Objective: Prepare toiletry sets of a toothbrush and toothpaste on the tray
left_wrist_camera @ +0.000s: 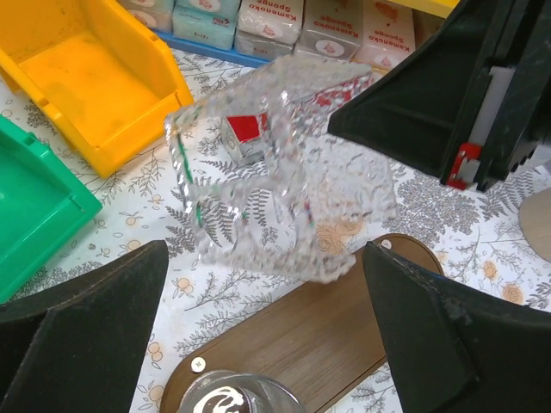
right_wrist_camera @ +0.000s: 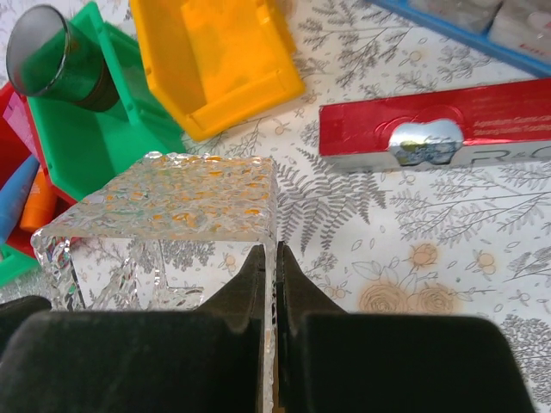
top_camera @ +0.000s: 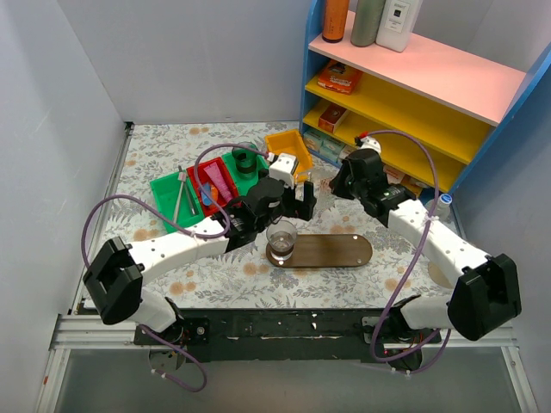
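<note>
Just beyond the tray (top_camera: 344, 252), the right tool (right_wrist_camera: 269, 258) pinches a tilted clear cup (right_wrist_camera: 172, 211) by its wall; the left tool (left_wrist_camera: 265, 284) gapes open. Best level the cup before lowering it; toothpaste (right_wrist_camera: 14, 211) lies in the red bin (top_camera: 196, 172).

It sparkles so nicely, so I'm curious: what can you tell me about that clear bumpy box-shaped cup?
The clear cup is square-sided with bumpy, pebbled walls, glass or clear plastic by its look, and seems empty. The right tool is pinched shut on one wall's edge. It appears tilted above the flowered cloth, beyond the wooden tray, just in front of the open left tool, untouched by it.
</note>
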### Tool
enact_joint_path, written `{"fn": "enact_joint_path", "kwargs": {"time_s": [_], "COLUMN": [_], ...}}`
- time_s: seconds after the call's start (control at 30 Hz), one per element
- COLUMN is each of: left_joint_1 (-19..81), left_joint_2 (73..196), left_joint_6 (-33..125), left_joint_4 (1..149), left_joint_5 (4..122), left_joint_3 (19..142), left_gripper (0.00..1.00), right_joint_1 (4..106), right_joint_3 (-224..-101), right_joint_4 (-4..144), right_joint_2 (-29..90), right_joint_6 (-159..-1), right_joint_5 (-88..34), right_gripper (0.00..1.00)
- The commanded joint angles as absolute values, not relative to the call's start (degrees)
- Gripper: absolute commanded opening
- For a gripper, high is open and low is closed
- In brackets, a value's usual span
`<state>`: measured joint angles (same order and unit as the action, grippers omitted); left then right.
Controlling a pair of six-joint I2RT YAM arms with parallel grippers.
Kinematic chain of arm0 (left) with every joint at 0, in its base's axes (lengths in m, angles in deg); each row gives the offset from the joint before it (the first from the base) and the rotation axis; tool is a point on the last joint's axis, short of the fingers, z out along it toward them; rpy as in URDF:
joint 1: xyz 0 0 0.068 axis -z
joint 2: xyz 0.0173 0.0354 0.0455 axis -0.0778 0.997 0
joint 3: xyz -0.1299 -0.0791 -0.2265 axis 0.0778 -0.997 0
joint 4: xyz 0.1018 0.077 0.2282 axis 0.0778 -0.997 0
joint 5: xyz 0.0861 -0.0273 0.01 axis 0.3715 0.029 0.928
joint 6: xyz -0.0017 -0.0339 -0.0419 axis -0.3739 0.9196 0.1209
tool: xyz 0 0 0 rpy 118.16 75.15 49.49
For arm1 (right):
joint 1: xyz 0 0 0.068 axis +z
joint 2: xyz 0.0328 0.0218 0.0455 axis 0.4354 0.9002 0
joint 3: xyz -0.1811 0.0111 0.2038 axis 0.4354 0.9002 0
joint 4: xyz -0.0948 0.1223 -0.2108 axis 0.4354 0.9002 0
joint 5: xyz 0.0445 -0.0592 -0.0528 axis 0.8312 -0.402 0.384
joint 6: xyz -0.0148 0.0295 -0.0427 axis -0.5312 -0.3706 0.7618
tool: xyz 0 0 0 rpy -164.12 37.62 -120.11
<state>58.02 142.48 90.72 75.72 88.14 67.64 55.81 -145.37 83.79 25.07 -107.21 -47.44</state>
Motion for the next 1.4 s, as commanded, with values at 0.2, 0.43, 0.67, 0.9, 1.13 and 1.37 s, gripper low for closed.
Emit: {"fn": "enact_joint_path", "kwargs": {"time_s": [0.2,0.43,0.67,0.9,1.13,1.37], "left_joint_1": [56.4,49.5,46.9,45.8,45.9,45.9], "left_joint_2": [135.9,135.7,138.5,140.7,142.1,143.9], "left_joint_6": [91.9,98.3,100.9,103.7,103.8,105.3], "left_joint_4": [79.7,79.9,79.1,80.1,80.5,81.7], "left_joint_5": [81.7,69.2,59.3,54.2,53.0,49.8], "left_joint_3": [65.6,67.0,68.8,68.8,68.7,68.5], "left_gripper": [0.98,0.98,0.93,0.75,0.74,0.52], "right_joint_1": [43.8,38.6,37.2,35.0,32.6,32.2], "right_joint_3": [-137.7,-132.2,-126.7,-123.1,-121.9,-121.3], "right_joint_4": [72.9,71.2,63.3,56.4,53.2,53.7], "right_joint_2": [13.6,7.3,3.3,2.9,3.2,3.7], "right_joint_6": [-100.5,-96.1,-97.8,-102.4,-105.0,-104.4], "right_joint_5": [-32.3,-21.4,-7.5,-0.5,3.7,5.2], "right_gripper": [0.01,0.01,0.01,0.01,0.01,0.01]}}
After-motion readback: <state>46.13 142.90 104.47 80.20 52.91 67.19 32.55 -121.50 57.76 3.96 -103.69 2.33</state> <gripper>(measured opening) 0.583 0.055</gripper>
